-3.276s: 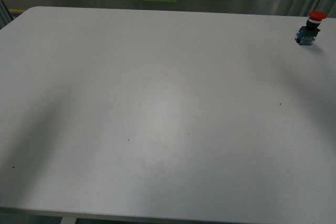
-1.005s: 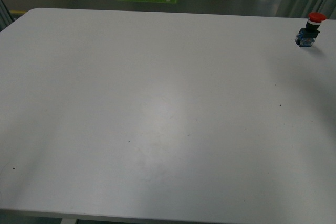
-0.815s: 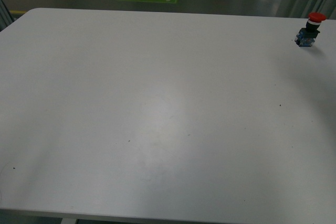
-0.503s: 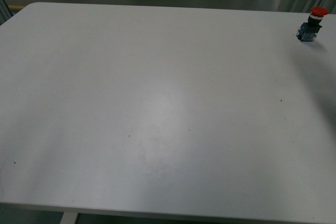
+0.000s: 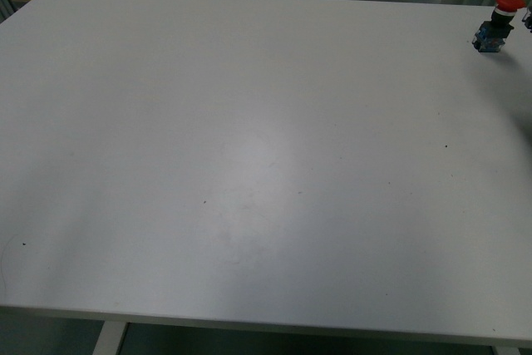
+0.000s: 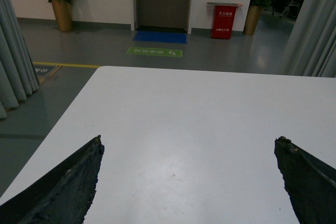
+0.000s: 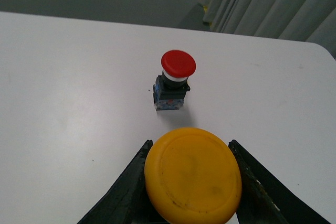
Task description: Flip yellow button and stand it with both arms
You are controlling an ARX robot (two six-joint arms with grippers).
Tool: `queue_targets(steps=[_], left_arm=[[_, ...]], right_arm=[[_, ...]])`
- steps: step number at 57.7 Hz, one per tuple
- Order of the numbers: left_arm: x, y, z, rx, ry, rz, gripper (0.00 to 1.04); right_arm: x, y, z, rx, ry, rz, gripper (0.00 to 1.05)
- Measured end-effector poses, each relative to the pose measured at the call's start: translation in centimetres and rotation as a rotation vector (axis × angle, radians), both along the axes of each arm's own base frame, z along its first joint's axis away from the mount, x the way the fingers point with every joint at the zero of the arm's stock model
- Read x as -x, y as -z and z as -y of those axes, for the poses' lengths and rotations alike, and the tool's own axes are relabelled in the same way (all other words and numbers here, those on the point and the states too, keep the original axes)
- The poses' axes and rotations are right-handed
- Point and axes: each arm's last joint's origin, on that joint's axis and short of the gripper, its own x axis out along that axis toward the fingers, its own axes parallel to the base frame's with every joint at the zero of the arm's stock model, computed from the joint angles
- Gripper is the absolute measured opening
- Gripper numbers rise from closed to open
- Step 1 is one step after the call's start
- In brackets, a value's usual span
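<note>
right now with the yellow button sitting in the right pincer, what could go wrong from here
1. The red button stands upright just beyond the yellow button held in the right pincer; a forward move could knock it over.
2. Only its rounded top shows between the fingers, so the hold may slip during the flip.
3. The left pincer is open over the table with no button in its view, so the handover may misalign.

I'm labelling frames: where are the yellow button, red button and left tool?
yellow button (image 7: 192, 174), right wrist view, centre of its cap.
red button (image 7: 178, 63), right wrist view, top of its cap.
left tool (image 6: 189, 141), left wrist view, midway between fingertips.
</note>
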Motion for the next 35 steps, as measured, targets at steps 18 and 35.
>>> queue_targets(steps=[18, 35], left_arm=[[0.0, 0.0, 0.0, 0.0, 0.0, 0.0, 0.98], [0.0, 0.0, 0.0, 0.0, 0.0, 0.0, 0.98]], right_arm=[[-1.5, 3.1, 2.3, 0.01, 0.021, -0.041, 0.35], [-2.9, 4.4, 2.3, 0.003, 0.003, -0.052, 0.35]])
